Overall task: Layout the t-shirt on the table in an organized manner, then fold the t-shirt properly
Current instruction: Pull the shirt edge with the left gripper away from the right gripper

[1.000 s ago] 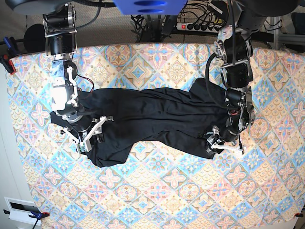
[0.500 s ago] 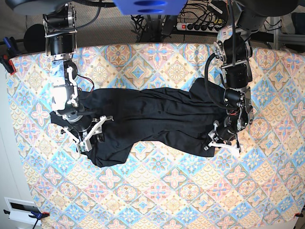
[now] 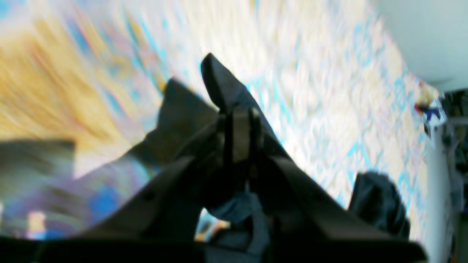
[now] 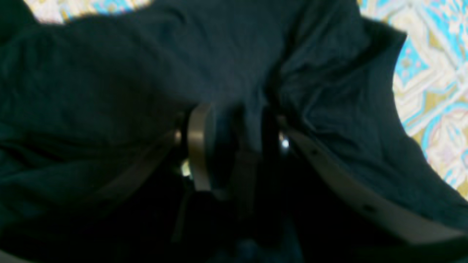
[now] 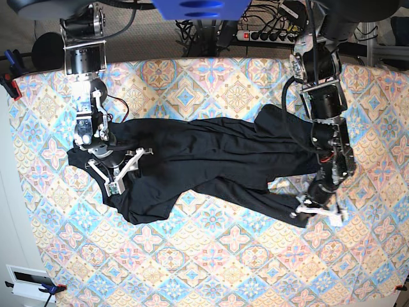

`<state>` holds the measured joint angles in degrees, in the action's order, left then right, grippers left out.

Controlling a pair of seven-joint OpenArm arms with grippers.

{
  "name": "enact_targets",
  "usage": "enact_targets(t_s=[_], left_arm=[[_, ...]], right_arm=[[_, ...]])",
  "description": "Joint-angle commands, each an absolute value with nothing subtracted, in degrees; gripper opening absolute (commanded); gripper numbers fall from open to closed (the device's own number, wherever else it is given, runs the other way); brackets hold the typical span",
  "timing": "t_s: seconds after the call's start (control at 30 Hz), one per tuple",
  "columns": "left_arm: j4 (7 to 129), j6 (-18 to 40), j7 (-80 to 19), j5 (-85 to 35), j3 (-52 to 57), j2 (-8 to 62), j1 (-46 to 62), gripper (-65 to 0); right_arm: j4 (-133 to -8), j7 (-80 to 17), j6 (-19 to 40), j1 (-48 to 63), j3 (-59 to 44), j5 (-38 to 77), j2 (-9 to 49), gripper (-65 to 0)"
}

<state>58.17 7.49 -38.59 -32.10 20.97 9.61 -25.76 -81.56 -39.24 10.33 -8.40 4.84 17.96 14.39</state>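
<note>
On the worktop (image 5: 211,265), the left gripper (image 5: 317,210) pinches the t-shirt (image 5: 192,157) edge; the right gripper (image 5: 124,171) is part open over its other end.

A power strip (image 5: 263,34) and cables (probably floor-level) lie behind.

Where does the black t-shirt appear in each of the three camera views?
Base: t-shirt stretched across mid-table.
Left wrist: bottom centre, a fold pinched in the left claw.
Right wrist: fills the frame around the right claw.
Shared landmark: the pastel tiled table, at each view's edges.
</note>
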Motion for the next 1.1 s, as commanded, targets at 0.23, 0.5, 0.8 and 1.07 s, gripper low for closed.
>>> enact_targets(t_s=[0.23,0.5,0.8,1.07], left_arm=[[59.0,7.6,-37.7,-32.5,28.8,14.8,-27.2,-65.0],[58.9,7.6,-31.9,-32.1,31.2,18.6,-26.7,-65.0],[58.8,7.6,-29.8,-32.0,30.3,19.4,-26.3,-65.0],[58.8,7.4,-29.8,-32.0,24.9,17.7,-27.6,-65.0]], right_arm=[[-82.4,-37.8,10.6,-9.7,4.6,18.3,14.7,-44.8],[-82.3,-37.8,10.6,-9.7,4.6,18.3,14.7,-44.8],[-82.4,-37.8,10.6,-8.5,4.2,18.3,14.7,-44.8],[-82.6,-37.8,10.6,-8.4,4.4,18.3,14.7,-44.8]])
